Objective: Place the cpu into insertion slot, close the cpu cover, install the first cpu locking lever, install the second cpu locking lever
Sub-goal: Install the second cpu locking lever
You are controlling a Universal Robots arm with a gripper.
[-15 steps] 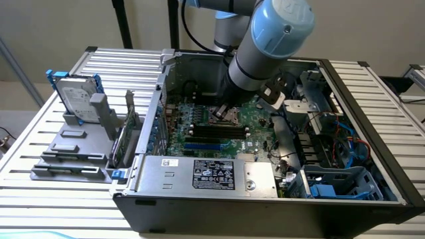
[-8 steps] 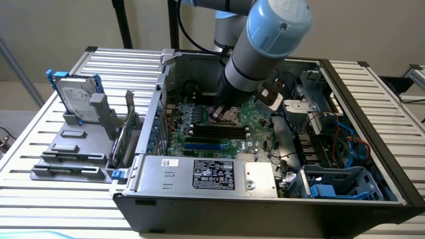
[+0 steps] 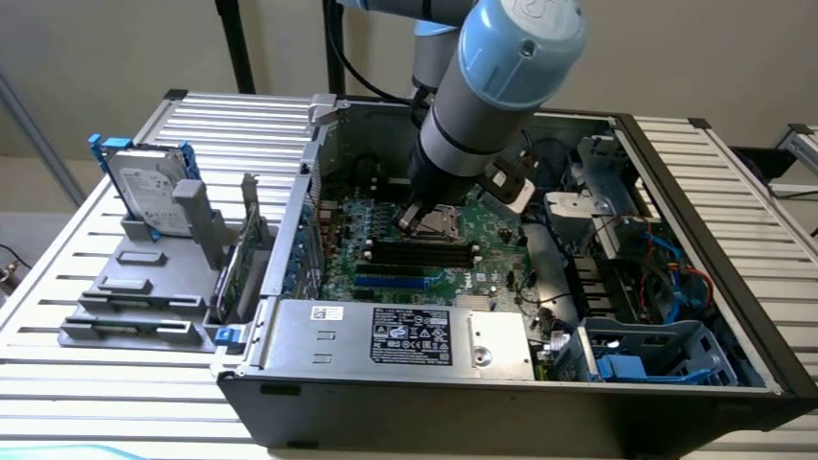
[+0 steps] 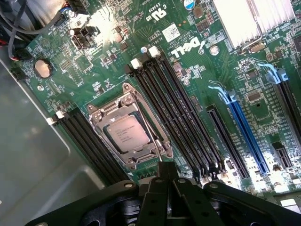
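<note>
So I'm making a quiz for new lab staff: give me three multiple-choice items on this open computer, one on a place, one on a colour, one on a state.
1. Where is the chip?
A. in its socket on the green board
B. on the hard drive
C. in the claw

2. What colour is the long slot beside the black ones?
A. red
B. blue
C. yellow

3. The claw is:
A. wide open
B. shut
C. gripping a cable

Answers: 1 A, the chip lies inside the metal frame; 2 B, the slot is blue; 3 B, its tips meet with nothing between.
</note>
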